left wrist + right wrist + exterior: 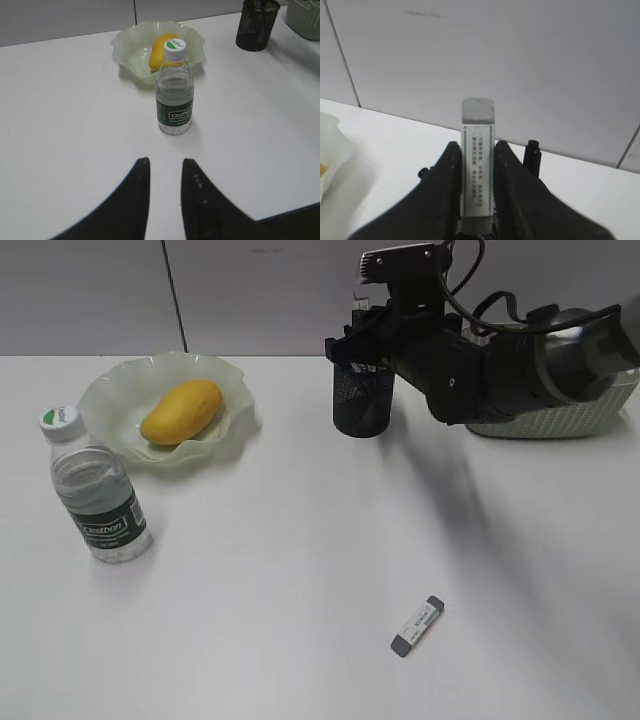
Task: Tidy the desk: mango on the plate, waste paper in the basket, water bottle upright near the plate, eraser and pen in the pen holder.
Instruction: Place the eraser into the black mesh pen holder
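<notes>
My right gripper is shut on a white eraser with a grey tip, held upright just above the black mesh pen holder. A black pen sticks up from the holder beside it. A second eraser lies on the desk at the front. The mango rests on the pale green plate. In front of the plate the water bottle stands upright. My left gripper is mostly closed and empty, short of the bottle. The waste paper is out of view.
The sage-green basket sits at the back right, mostly hidden behind my right arm. A grey panelled wall closes the desk's far edge.
</notes>
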`<state>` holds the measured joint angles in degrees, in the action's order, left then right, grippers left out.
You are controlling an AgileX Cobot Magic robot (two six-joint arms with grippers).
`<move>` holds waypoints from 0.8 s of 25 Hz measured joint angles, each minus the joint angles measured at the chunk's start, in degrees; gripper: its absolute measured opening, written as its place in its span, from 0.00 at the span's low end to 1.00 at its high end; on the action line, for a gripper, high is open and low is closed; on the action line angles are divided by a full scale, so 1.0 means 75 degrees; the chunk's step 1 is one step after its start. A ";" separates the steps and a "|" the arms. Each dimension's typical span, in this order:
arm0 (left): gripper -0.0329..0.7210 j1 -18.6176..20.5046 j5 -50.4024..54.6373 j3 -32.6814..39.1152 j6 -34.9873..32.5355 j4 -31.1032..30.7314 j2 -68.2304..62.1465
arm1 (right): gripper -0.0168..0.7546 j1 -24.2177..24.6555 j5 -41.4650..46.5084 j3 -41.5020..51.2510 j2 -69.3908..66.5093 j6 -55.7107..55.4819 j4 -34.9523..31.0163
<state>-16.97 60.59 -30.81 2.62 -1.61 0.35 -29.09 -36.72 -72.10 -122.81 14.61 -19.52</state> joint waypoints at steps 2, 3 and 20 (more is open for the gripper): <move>0.25 0.0000 0.0000 0.0000 0.0000 0.0000 0.0000 | 0.23 0.0000 0.0000 -0.0006 -0.0102 -0.0017 0.0000; 0.25 0.0000 0.0000 0.0000 0.0000 0.0000 0.0000 | 0.23 0.0000 0.0016 -0.0006 -0.0158 -0.0024 0.0000; 0.25 0.0000 0.0000 0.0000 0.0000 0.0000 0.0000 | 0.43 0.0016 0.4679 -0.0014 0.1493 0.0657 -0.0318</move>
<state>-16.97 60.59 -30.81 2.62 -1.61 0.35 -28.97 -1.63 -72.21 -111.62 19.54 -21.91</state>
